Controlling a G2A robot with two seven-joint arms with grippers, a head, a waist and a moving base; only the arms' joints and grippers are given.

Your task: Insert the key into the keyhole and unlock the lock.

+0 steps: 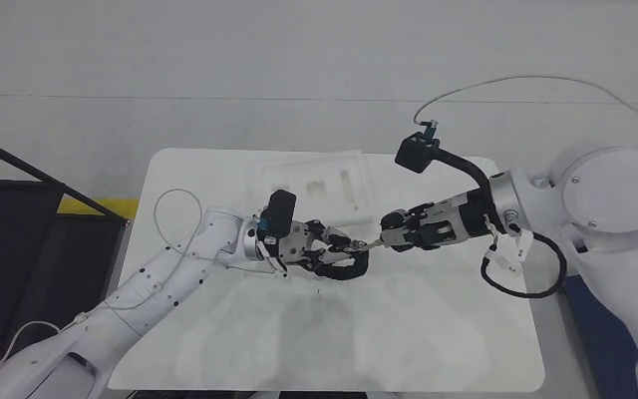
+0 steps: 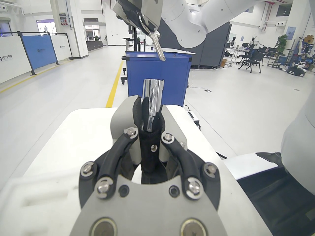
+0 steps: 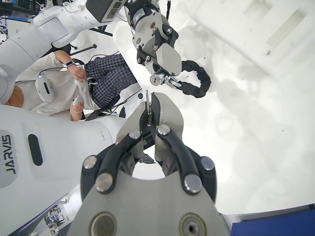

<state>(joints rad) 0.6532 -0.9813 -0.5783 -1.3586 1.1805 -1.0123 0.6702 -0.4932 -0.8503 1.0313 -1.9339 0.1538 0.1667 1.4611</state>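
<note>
I'm lining up for insertion. My right gripper (image 1: pixel 391 237) is clamped on the key (image 2: pixel 158 49), and the blade tip sits just short of the keyhole (image 3: pixel 155 80), not yet in it. My left gripper (image 2: pixel 149 110) is closed around the lock (image 2: pixel 153 87), whose black cable loop (image 3: pixel 196 79) hangs beside it. Both arms meet over the middle of the table (image 1: pixel 429 339), left from the left, right from the right, fingertips facing. Next, I judge, the blade must square to the slot, then push straight in and turn.
</note>
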